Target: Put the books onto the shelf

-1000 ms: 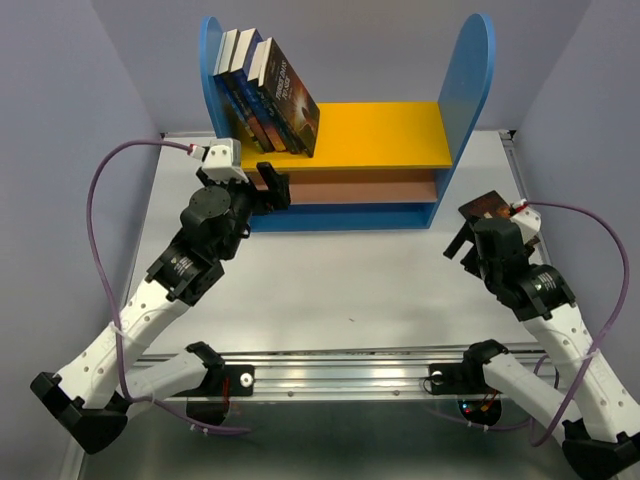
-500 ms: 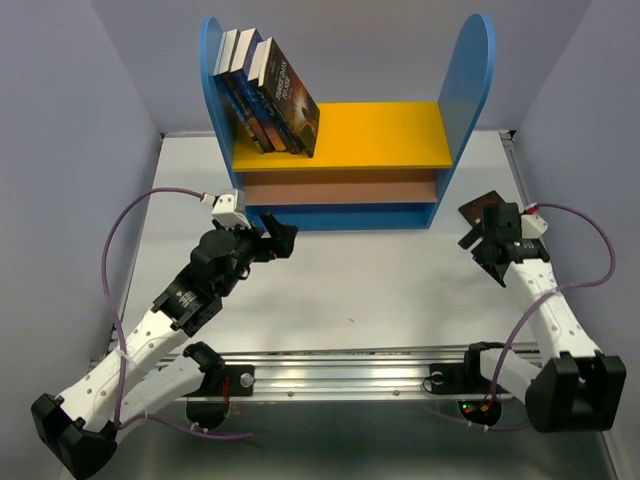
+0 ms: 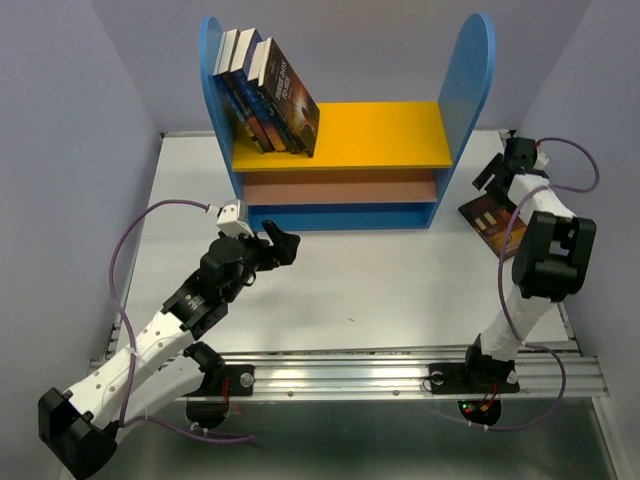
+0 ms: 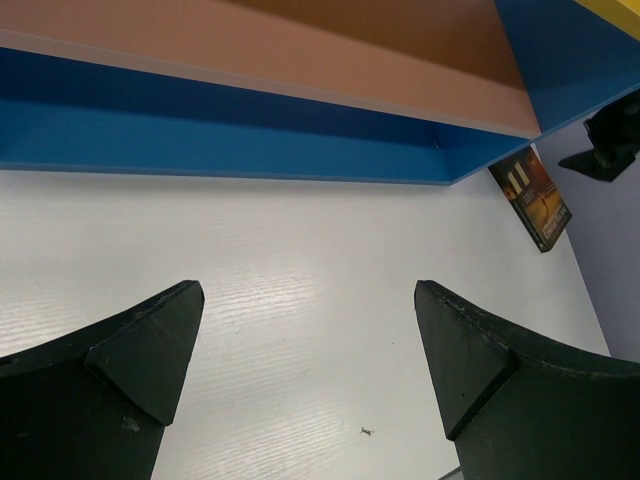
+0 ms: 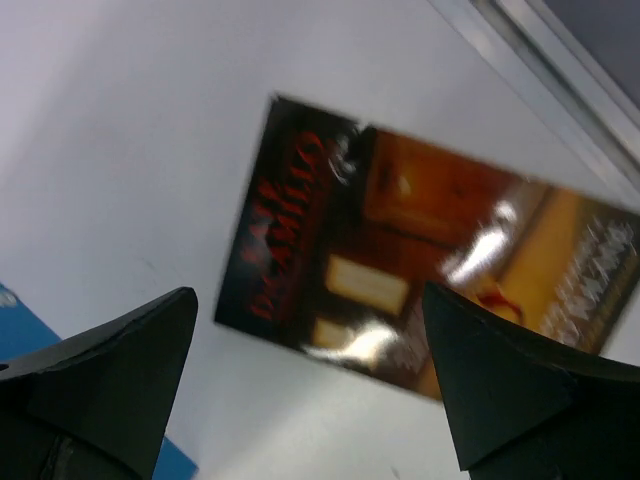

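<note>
Four books (image 3: 268,95) stand on the yellow top board (image 3: 380,135) of the shelf (image 3: 470,80), at its left end. They lean as a group against the tall blue left panel (image 3: 210,60), with their tops tipped left.

You will find the fifth book, a dark paperback (image 3: 485,218) with red lettering and an orange-brown picture, flat on the white table (image 3: 380,290). It lies cover up, just right of the shelf's blue base (image 3: 340,216) and near the table's right edge. The lettering is too blurred in the right wrist view for you to read with confidence.

Your right gripper (image 3: 492,175) hangs above that paperback, close to the shelf's right panel, with its jaws spread wide and nothing between them. Through its wrist camera you look down past both dark fingers (image 5: 110,360) onto the cover, and neither finger touches it.

Your left gripper (image 3: 281,243) is over bare table just in front of the left half of the blue base. It is also wide apart and empty, and it touches nothing. Its wrist camera shows you the white surface between the fingers, with the base and the brown lower board (image 4: 300,50) beyond. The paperback shows far off at the right of that view.
</note>
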Robot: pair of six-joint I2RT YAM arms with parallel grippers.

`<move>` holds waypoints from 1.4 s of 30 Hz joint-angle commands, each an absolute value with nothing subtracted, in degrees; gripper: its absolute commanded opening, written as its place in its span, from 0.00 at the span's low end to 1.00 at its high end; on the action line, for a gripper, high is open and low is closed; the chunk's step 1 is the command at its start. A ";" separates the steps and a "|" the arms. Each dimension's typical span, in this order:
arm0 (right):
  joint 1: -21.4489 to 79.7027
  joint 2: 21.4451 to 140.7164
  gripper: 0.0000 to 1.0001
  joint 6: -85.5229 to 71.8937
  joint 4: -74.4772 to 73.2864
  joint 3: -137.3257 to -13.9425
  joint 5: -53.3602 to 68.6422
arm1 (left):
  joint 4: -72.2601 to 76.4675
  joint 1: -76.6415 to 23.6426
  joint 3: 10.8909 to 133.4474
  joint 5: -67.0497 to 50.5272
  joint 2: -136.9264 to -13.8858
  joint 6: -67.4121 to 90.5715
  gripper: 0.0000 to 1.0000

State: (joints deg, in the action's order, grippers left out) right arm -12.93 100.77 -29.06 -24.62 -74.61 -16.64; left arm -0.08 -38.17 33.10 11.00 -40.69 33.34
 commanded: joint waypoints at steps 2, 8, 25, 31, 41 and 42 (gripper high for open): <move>-13.54 114.32 1.00 -18.55 -20.21 -92.08 -14.50 | 4.22 -38.50 32.78 10.90 -42.80 35.24 0.99; -15.38 128.13 1.00 -15.47 -25.48 -108.88 -9.94 | 3.96 -38.50 32.70 10.90 -42.89 36.83 0.99; -17.75 120.07 1.00 -25.13 -26.98 -87.56 -8.79 | 3.25 -38.58 32.70 11.60 -41.48 36.74 0.99; -17.75 109.97 1.00 -33.03 -25.76 -69.83 -7.04 | 4.30 -38.50 32.26 11.42 -42.18 36.74 0.99; -16.36 89.49 1.00 -42.36 -25.14 -45.28 0.78 | 7.99 -38.50 30.50 6.69 -44.12 36.56 0.99; -15.74 86.51 1.00 -42.97 -25.40 -42.13 1.49 | 8.08 -38.50 30.06 6.24 -44.21 36.65 0.99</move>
